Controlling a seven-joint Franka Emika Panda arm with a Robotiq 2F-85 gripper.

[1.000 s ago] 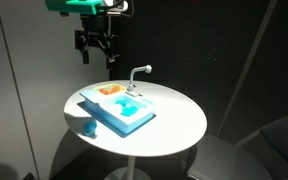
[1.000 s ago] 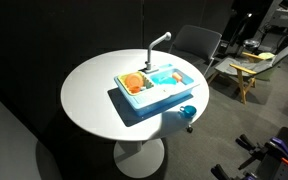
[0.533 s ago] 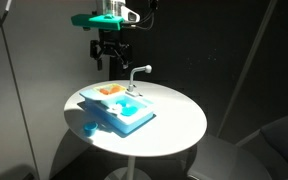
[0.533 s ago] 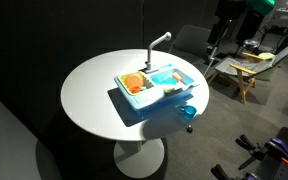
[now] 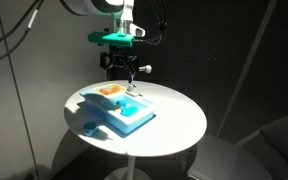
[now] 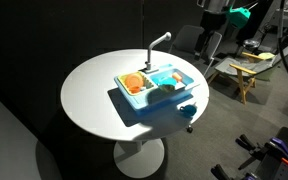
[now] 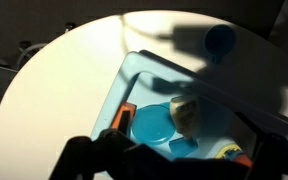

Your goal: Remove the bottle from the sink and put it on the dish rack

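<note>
Swung across since a moment ago, the one gripper [image 5: 123, 68] hangs above the sink [image 5: 134, 120], fingers spread wide, holding nothing. Nearest lies one blue round piece [image 5: 89, 128]. Beyond it one pale bottle [image 7: 187, 112] sits in the basin, then one yellow dish rack [image 5: 109, 90] and one faucet [image 5: 139, 71].

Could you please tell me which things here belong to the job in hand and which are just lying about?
Belong to the job:
gripper, open
pale bottle, in the basin
light blue sink
yellow dish rack, at one end of the sink

Just lying about:
small blue round piece, on the white round table
</note>
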